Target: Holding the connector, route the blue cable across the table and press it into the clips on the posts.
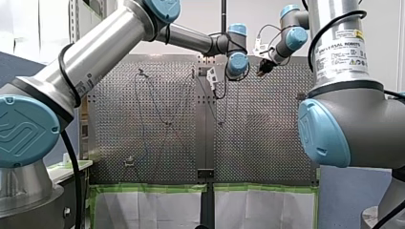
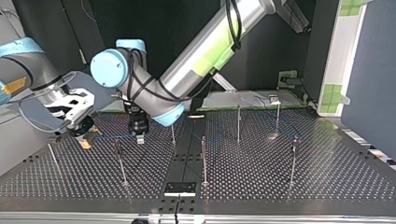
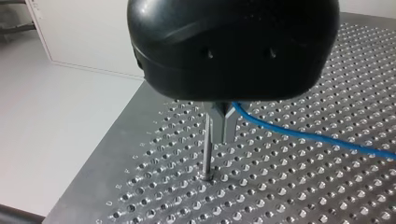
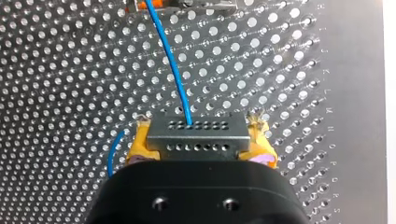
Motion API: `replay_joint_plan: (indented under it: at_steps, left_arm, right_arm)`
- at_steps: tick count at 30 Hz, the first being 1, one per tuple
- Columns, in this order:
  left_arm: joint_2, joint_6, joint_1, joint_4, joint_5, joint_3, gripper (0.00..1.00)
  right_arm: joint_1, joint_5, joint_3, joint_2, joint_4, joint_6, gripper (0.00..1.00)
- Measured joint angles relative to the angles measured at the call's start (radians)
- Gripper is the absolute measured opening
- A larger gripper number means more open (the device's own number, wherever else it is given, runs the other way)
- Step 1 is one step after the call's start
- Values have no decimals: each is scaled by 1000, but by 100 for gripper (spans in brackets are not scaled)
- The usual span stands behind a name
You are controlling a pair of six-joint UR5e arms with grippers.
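In the right wrist view my right gripper (image 4: 200,125) is shut with its yellow pads (image 4: 140,142) on a grey metal connector (image 4: 197,133). The blue cable (image 4: 173,65) leaves the connector and runs ahead to the other arm's gripper. In the left wrist view my left gripper (image 3: 218,136) is shut on the blue cable (image 3: 299,135), its metal fingers right beside a thin post (image 3: 207,149). In the top view my right gripper (image 2: 84,139) is at the left and my left gripper (image 2: 139,136) just to its right, with the cable (image 2: 112,137) taut between them.
Several thin posts stand on the perforated table (image 2: 327,177), such as one (image 2: 120,161) near the grippers, one (image 2: 203,158) at the middle and one (image 2: 293,158) at the top view's right. A small black plate (image 2: 180,187) lies at the near edge.
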State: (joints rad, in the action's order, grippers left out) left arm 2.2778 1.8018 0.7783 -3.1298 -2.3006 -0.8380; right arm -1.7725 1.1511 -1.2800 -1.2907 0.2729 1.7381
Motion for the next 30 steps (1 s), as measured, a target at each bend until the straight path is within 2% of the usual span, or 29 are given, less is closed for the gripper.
replay_joint_plan:
  at_steps: [8,13,16,22,23,24,26,27,29,30]
  left_arm:
    - [3,25,-43,26,63,0,3]
    - [8,39,-87,56,108,1,3]
    - [24,47,-117,63,140,9,3]
    - [68,53,-141,54,200,37,3]
    - [72,53,-143,53,208,39,7]
    - [74,53,-144,52,216,40,7]
    - [77,53,-143,49,231,42,18]
    - [78,53,-142,48,236,43,18]
    - [78,53,-139,45,241,43,35]
    - [78,53,-138,43,243,43,35]
  right_arm:
    - [10,-10,2,2,-2,8,0]
    - [28,-27,9,16,-8,10,0]
    - [36,-30,14,26,-9,11,0]
    - [52,-32,23,41,-11,11,0]
    - [55,-32,23,42,-11,11,0]
    - [59,-32,24,43,-12,10,0]
    - [62,-32,24,44,-12,10,0]
    - [64,-33,24,44,-13,9,0]
    - [67,-34,24,45,-13,8,0]
    - [68,-36,25,45,-13,7,0]
